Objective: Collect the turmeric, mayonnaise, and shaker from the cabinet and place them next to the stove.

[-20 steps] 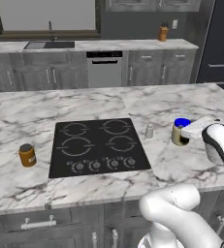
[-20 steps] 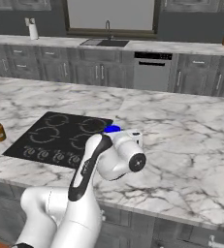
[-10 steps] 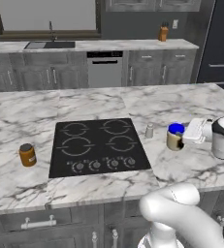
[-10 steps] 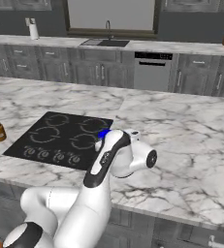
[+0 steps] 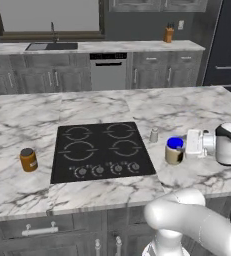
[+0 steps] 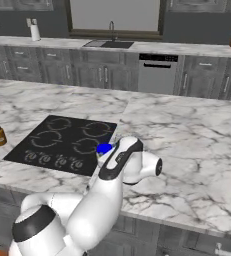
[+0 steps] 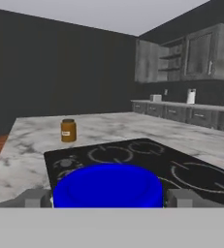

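The mayonnaise point(image 5: 173, 154), a cream jar with a blue lid point(image 7: 107, 186), stands at counter height just right of the stove point(image 5: 101, 150). My gripper point(image 5: 183, 149) reaches in from the right and is shut on it, and its fingers point(image 7: 36, 197) press against both sides of the lid. The small grey shaker point(image 5: 154, 135) stands on the counter just behind and to the left of the jar, at the stove's right edge. The turmeric point(image 5: 28, 160) sits left of the stove, also seen in the hand view point(image 7: 68, 130). My arm covers most of the mayonnaise point(image 6: 105, 148) in the right base view. A wall cabinet point(image 7: 174, 60) stands open far off.
The marble island point(image 5: 197, 105) carries everything, with its front edge close below the stove. Along the back wall run a counter with a sink point(image 5: 52, 46), a knife block point(image 5: 169, 35) and a paper-towel roll point(image 6: 35, 32).
The gripper has carried the mayonnaise a little left and nearer, toward the stove's right edge. The forearm has swung while the hand has stayed level. Turmeric and shaker stay put.
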You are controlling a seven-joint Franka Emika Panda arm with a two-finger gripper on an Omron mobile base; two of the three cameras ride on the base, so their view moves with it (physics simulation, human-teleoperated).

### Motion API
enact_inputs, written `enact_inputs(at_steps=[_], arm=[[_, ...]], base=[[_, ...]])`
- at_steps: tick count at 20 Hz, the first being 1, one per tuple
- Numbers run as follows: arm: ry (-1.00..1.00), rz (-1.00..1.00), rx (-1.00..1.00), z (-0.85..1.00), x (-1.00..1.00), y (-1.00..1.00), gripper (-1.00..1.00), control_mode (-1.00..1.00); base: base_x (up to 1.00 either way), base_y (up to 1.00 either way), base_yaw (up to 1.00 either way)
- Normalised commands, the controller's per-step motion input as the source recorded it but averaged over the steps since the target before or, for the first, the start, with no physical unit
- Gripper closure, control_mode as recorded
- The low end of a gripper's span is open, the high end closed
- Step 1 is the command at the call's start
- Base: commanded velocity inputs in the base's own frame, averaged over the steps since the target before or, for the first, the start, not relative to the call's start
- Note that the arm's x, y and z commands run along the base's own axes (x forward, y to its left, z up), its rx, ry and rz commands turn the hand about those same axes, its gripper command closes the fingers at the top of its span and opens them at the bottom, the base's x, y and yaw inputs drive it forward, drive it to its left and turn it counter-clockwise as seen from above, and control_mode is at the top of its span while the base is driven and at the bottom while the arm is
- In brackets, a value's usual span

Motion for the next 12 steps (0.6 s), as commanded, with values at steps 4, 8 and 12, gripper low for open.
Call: enact_inputs(at_steps=[4, 8, 12], arm=[[0.00, 0.14, 0.00, -0.34, 0.13, 0.01, 1.00, -1.00], [0.00, 0.14, 0.00, -0.38, 0.18, 0.01, 1.00, -1.00], [0.00, 0.14, 0.00, -0.37, 0.22, 0.00, 1.00, -1.00]], base=[[0.00, 0.00, 0.00], [0.00, 0.00, 0.00], [0.00, 0.00, 0.00]])
